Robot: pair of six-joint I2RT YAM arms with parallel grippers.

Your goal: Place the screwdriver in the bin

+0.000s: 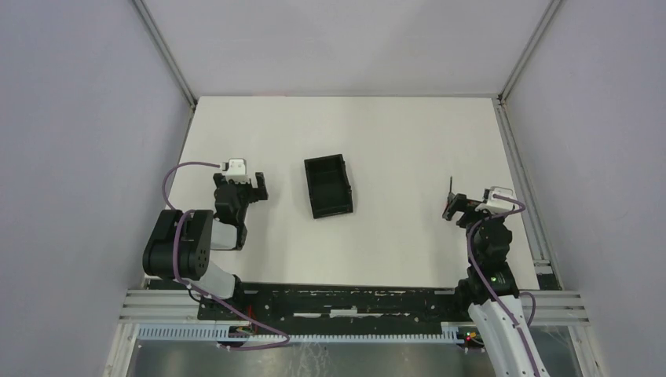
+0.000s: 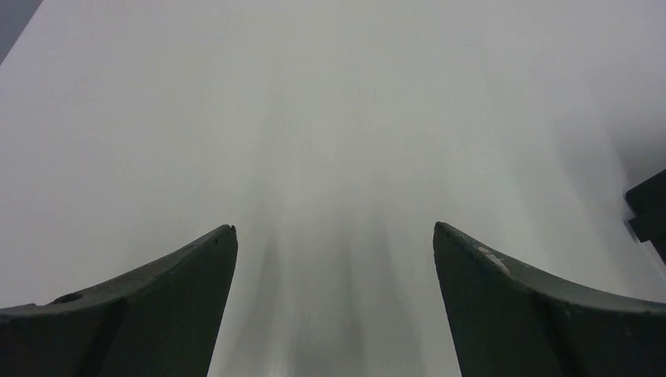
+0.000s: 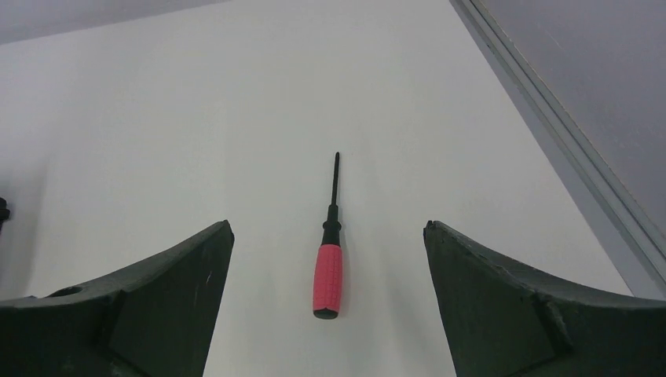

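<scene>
Two fingers of my right claw [image 3: 327, 225] stand wide apart, holding nothing; the screwdriver [image 3: 328, 271] lies flat on the counter [image 1: 393, 133], centred between them, red handle nearest me; I'd drop straight and pinch the handle, not the thin shaft; my forearm reaches low, wrist almost level; the bin [image 1: 312, 188] sits well apart, leftward.

A lab robot cell: white table [image 1: 393, 133] walled by plain grey panels [image 1: 78, 118] on aluminium framing [image 1: 164, 51].
</scene>
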